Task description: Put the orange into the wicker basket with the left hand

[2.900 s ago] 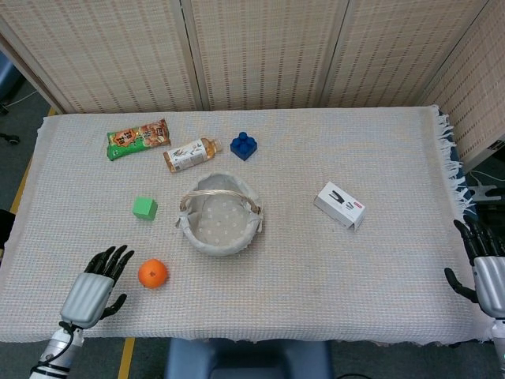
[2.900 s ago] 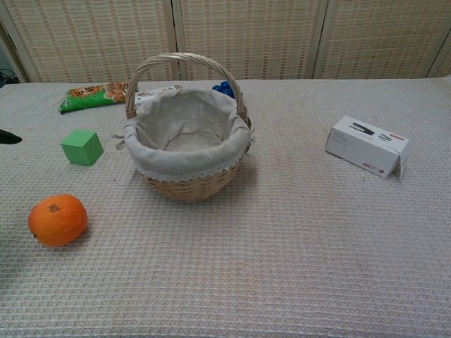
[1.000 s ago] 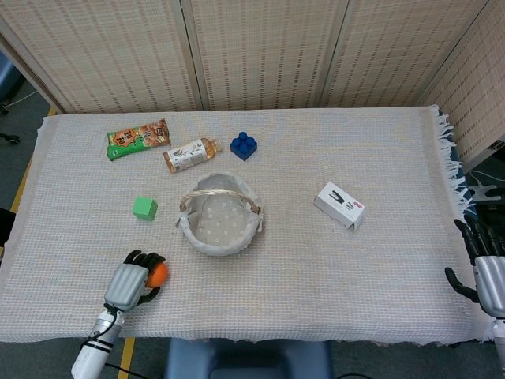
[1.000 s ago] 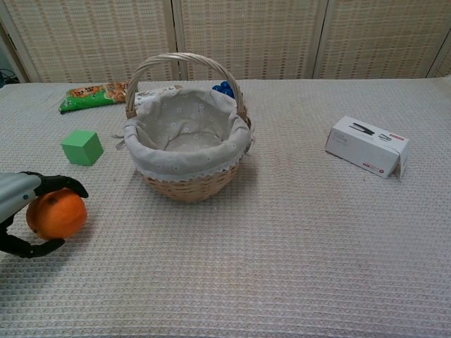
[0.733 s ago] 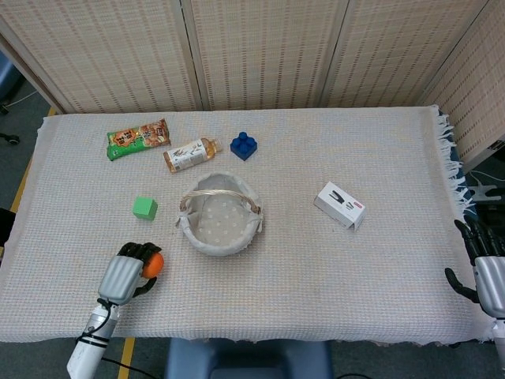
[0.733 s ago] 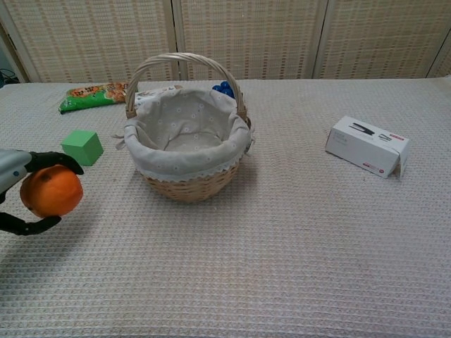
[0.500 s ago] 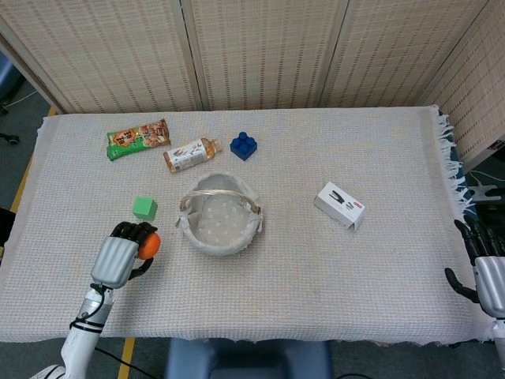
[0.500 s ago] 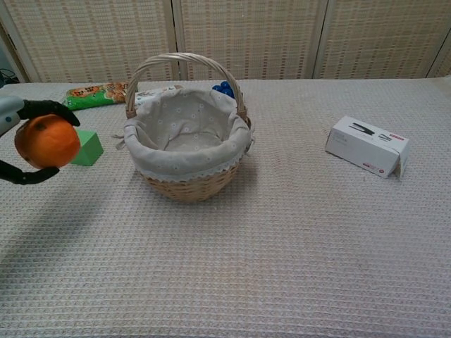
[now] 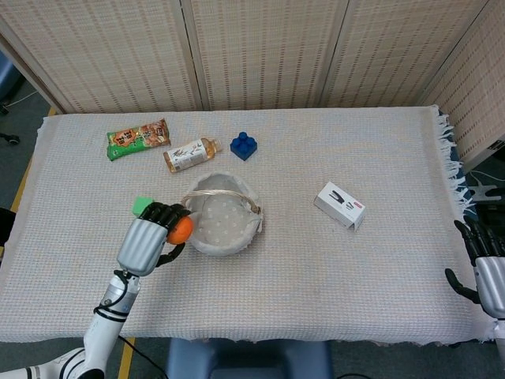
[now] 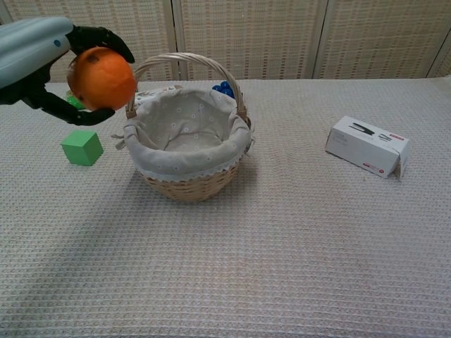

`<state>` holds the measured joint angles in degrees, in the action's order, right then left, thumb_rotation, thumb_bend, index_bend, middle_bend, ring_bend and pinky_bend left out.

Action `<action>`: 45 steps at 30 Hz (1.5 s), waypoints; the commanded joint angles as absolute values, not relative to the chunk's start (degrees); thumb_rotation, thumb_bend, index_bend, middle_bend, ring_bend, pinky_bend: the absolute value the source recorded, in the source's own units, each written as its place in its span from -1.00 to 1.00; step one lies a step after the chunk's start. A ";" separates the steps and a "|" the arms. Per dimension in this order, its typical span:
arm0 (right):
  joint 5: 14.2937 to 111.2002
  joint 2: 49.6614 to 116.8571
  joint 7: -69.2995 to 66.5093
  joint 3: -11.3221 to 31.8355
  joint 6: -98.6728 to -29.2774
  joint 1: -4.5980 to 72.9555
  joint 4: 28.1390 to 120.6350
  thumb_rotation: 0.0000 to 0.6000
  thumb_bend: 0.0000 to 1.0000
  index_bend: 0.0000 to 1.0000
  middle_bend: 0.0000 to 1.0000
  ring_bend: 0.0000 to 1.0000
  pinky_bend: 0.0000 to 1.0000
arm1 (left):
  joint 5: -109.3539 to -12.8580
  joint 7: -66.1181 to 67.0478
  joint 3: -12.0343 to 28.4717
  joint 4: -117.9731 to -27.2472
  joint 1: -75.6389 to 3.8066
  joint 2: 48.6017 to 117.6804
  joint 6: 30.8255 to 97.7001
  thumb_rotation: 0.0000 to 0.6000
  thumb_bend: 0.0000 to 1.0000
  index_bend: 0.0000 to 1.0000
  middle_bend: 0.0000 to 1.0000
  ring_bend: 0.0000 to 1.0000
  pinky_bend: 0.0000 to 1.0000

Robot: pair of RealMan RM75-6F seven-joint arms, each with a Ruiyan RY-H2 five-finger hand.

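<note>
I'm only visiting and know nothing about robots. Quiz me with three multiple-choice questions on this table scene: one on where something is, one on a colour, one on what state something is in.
1. Where is the round orange?
A. on the cloth
B. in the left hand, raised beside the wicker basket
C. inside the basket

2. What colour is the small cube beside the basket?
A. green
B. red
C. yellow

3. What does the basket's cloth lining hold?
A. the bottle
B. the white box
C. nothing visible

Answers:
1 B: the left hand grips the round orange above the table, left of the wicker basket.
2 A: the small cube is green.
3 C: the cloth lining shows bare.
</note>
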<state>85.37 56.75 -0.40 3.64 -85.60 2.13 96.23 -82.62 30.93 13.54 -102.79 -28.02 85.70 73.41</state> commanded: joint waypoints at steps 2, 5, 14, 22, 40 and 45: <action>85.28 56.53 -0.85 3.67 -85.45 2.17 96.16 1.00 -0.56 -1.00 -1.00 -1.00 -0.72 | -80.37 33.59 14.84 -101.52 -30.38 91.45 73.79 1.00 -0.26 -0.01 0.11 0.00 -0.51; 85.40 56.28 -1.17 3.57 -85.26 2.23 96.18 1.00 -0.56 -1.00 -1.00 -1.00 -0.72 | -79.45 34.68 15.29 -98.85 -31.81 95.18 73.96 1.00 -0.26 0.00 0.11 0.00 -0.51; 85.34 55.99 -1.57 3.53 -84.67 2.51 96.20 1.00 -0.56 -1.00 -1.00 -1.00 -0.72 | -75.10 37.54 17.94 -92.58 -35.43 102.16 74.06 1.00 -0.26 0.00 0.10 0.00 -0.50; 85.43 55.92 -1.67 3.45 -84.55 2.59 96.18 1.00 -0.56 -1.00 -1.00 -1.00 -0.72 | -73.14 40.05 17.92 -89.58 -36.17 105.83 76.39 1.00 -0.26 -0.05 0.02 -0.01 -0.50; 85.19 55.88 -1.52 3.42 -84.28 2.74 96.44 1.00 -0.56 -1.00 -1.00 -1.00 -0.72 | -69.10 41.62 17.14 -91.74 -36.79 106.40 76.31 1.00 -0.34 -1.00 -0.88 -0.79 -0.69; 85.20 55.92 -1.32 3.37 -84.22 2.77 96.49 1.00 -0.56 -1.00 -1.00 -1.00 -0.72 | -69.57 40.28 16.73 -93.17 -36.64 105.48 76.48 1.00 -0.41 -1.00 -0.99 -0.88 -0.72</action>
